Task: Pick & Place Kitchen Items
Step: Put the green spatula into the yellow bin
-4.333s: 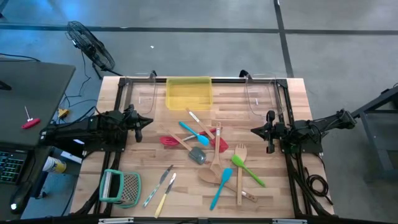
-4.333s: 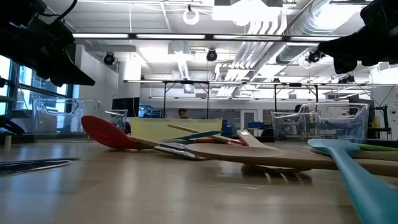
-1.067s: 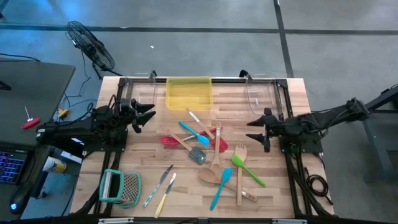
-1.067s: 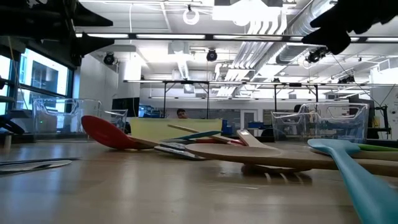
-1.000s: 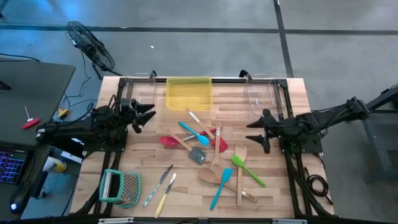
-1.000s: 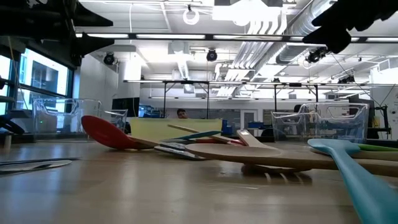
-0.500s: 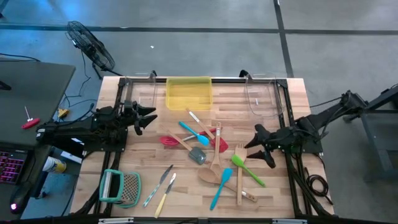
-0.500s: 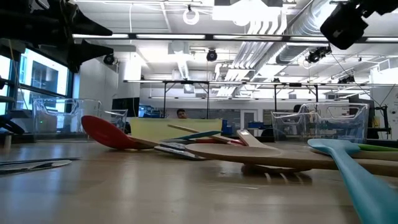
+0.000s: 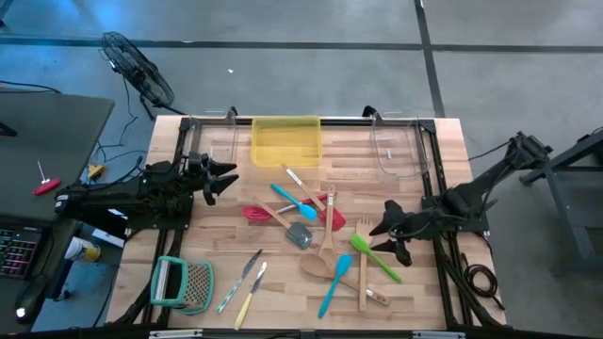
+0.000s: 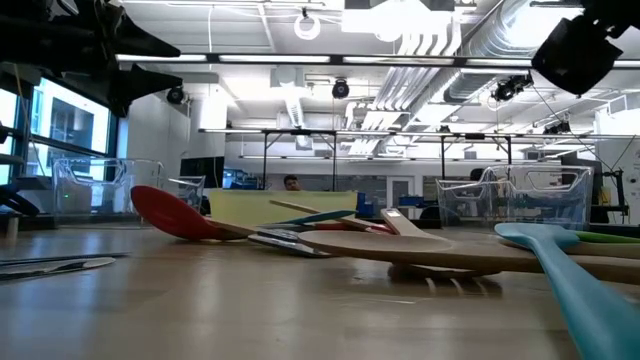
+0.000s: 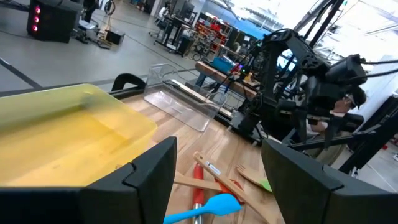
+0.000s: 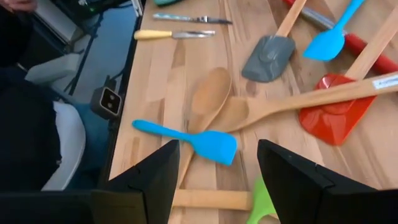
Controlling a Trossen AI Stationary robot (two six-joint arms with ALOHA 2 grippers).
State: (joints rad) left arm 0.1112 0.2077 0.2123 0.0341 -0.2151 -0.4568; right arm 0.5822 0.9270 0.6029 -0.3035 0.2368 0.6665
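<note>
Right gripper [image 9: 389, 240], jaws parted and holding nothing, hangs above the table [image 9: 415, 282] just beside the green spatula [image 9: 375, 257], at the right edge of a loose heap of kitchen utensils; its wrist view looks down past the fingers [image 12: 149, 180] on a blue spatula [image 12: 193, 140], a wooden spoon [image 12: 207, 99] and a grey spatula [image 12: 268, 56]. Left gripper [image 9: 219, 176] (also spread wide and empty) waits over the table's left side, near the yellow bin [image 9: 285, 141]. At the near edge of the table lie two small knives [image 9: 243, 282] and, toward the near-left corner, a teal-framed grater [image 9: 183, 282]. Mid-table, wooden spoons and a wooden fork [image 9: 364, 231] lie around a long blue spatula [image 9: 334, 282], with a red spatula [image 9: 332, 213] and a red spoon [image 9: 254, 213] beyond them. Farthest back, the yellow bin sits between two clear containers [image 9: 396, 146] along the rear edge
</note>
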